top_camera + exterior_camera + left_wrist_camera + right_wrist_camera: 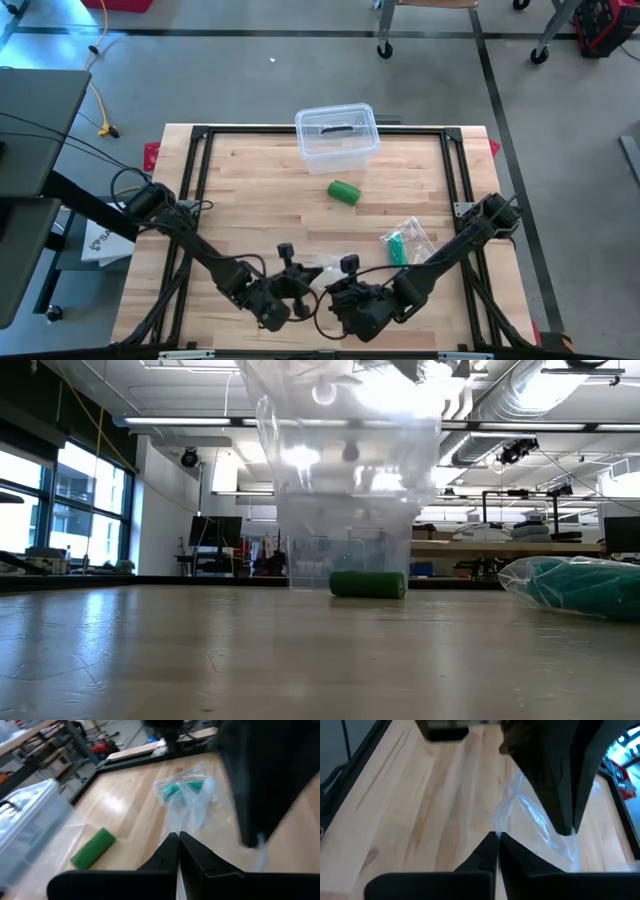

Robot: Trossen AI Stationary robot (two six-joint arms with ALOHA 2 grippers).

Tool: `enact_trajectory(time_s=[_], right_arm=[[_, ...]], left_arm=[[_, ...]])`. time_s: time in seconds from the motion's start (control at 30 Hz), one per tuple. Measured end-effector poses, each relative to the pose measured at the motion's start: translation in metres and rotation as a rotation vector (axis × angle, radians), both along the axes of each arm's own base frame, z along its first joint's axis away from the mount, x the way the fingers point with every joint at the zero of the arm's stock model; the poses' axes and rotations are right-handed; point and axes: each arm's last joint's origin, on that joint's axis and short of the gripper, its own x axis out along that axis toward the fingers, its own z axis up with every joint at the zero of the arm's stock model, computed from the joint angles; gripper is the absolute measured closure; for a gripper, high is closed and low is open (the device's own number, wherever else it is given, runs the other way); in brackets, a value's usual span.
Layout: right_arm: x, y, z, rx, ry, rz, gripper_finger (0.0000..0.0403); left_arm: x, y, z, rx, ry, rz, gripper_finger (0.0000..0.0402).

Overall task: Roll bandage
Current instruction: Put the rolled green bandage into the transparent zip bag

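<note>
A crumpled clear plastic wrapper (525,817) hangs between my two grippers near the table's near edge, above the wood. My left gripper (178,839) and my right gripper (497,839) are both shut on it, tips close together (320,280). A rolled green bandage (344,192) lies on its side mid-table; the left wrist view shows the roll (93,848) too. A second clear bag with green bandage inside (405,243) lies flat on the right. My left gripper pinches a thin edge of the clear wrapper (176,826) between its two shut fingers. The film runs slack away from the fingertips, clear of the table. My right gripper pinches another part of the same film (500,822) between its shut fingers. The film runs across to the other gripper's fingers (565,822).
A clear plastic container (337,135) stands at the far edge, behind the green roll. A black frame (200,160) runs around the tabletop. Bare wood lies on the left half (250,200).
</note>
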Motion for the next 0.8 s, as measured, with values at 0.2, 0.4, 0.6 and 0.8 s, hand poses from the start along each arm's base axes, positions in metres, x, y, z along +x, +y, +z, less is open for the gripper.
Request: enact_trajectory(time_s=[0.2, 0.4, 0.6, 0.8], right_arm=[[-0.008, 0.002, 0.0, 0.025, 0.039, -0.06, 0.0342], [-0.016, 0.006, 0.004, -0.024, 0.012, -0.065, 0.0253], [-0.041, 0.002, 0.035, -0.024, -0.033, -0.096, 0.0223], [-0.074, -0.043, 0.042, -0.098, 0.134, -0.364, 0.0221]], left_arm=[[-0.001, 0.005, -0.001, 0.033, -0.025, 0.084, 0.0401], [-0.003, 0.003, -0.001, 0.051, -0.024, 0.085, 0.0401], [-0.009, 0.012, -0.009, 0.076, 0.053, 0.125, 0.0401], [-0.03, 0.027, -0.007, 0.023, 0.14, 0.205, 0.0401]])
